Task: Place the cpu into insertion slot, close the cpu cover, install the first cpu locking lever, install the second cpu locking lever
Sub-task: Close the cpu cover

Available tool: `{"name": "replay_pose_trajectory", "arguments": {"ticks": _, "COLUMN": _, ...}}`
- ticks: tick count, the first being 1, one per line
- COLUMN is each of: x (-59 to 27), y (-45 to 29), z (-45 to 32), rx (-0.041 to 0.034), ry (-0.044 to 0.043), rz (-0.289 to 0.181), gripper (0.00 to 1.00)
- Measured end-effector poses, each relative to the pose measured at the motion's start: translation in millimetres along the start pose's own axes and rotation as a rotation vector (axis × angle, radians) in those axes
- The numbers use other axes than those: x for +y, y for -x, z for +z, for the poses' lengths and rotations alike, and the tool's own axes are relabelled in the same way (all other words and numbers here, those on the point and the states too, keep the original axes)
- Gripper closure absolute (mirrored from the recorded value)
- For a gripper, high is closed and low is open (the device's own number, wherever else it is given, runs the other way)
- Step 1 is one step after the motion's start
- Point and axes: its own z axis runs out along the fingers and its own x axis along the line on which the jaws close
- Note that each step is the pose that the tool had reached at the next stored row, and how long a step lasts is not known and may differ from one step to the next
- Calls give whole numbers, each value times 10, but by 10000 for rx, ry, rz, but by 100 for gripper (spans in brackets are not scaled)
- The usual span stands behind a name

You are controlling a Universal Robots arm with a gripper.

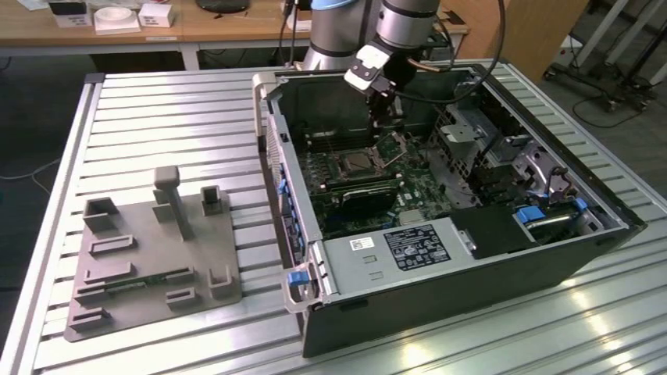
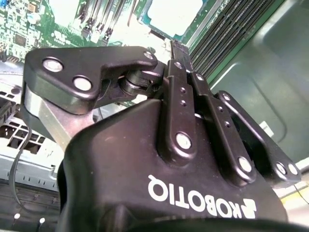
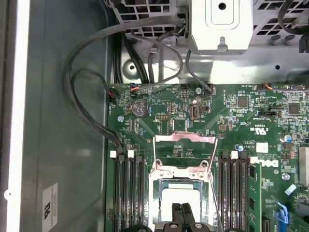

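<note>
Cpu (image 3: 181,195) in insertion slot (image 3: 155,198)

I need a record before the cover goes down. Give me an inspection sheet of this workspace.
Surface: slatted metal table, carrying an open computer case.
Job's things: the cpu lies in the insertion slot; the cpu cover stands raised, not closed.
Clutter: grey fixture plate on the table, to the exterior view's left of the case.
Grippers: the gripper is shut and poised over the cpu; contact cannot be told.
Cables: black cables run along the case wall beside the green board.
Surroundings: wooden desk with white boxes behind the table.
</note>
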Motion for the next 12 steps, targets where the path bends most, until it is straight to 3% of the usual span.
{"name": "replay_pose_trajectory", "arguments": {"ticks": 4, "x": 26, "y": 0, "z": -9, "rx": 2, "ry": 1, "rz": 0, "gripper": 89}}
{"name": "replay_pose_trajectory", "arguments": {"ticks": 12, "x": 182, "y": 1, "z": -11, "rx": 0, "ry": 0, "rz": 0, "gripper": 89}}
